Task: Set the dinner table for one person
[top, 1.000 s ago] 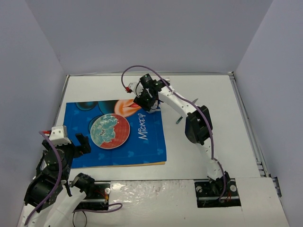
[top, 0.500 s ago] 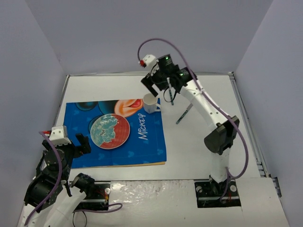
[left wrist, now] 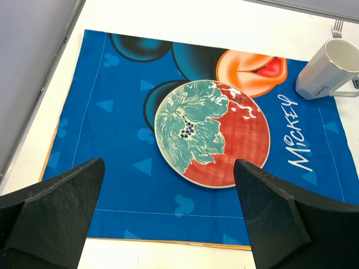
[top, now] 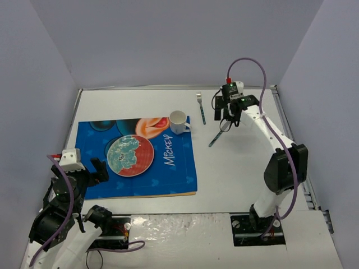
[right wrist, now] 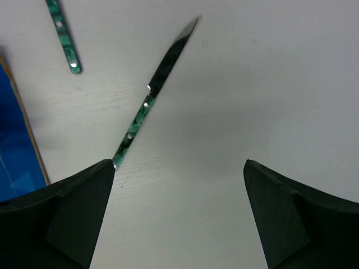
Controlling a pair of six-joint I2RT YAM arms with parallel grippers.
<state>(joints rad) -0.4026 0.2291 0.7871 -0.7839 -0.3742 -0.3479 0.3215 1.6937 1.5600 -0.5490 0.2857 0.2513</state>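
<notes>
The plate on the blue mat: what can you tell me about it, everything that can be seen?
The plate is round and shallow, glossy like glazed ceramic, with a thin pale rim. A large teal flower with a dark centre covers one side, and the rest is orange-red. It lies flat, face up and empty, near the middle of the blue Mickey placemat, which alone touches it. The white mug stands apart.

- The blue placemat carries the word "Mickey" in white letters, just to the right of the plate, running up its side.
- The white mug, beyond the plate to the right, has small dark writing on its side, too small to read.
</notes>
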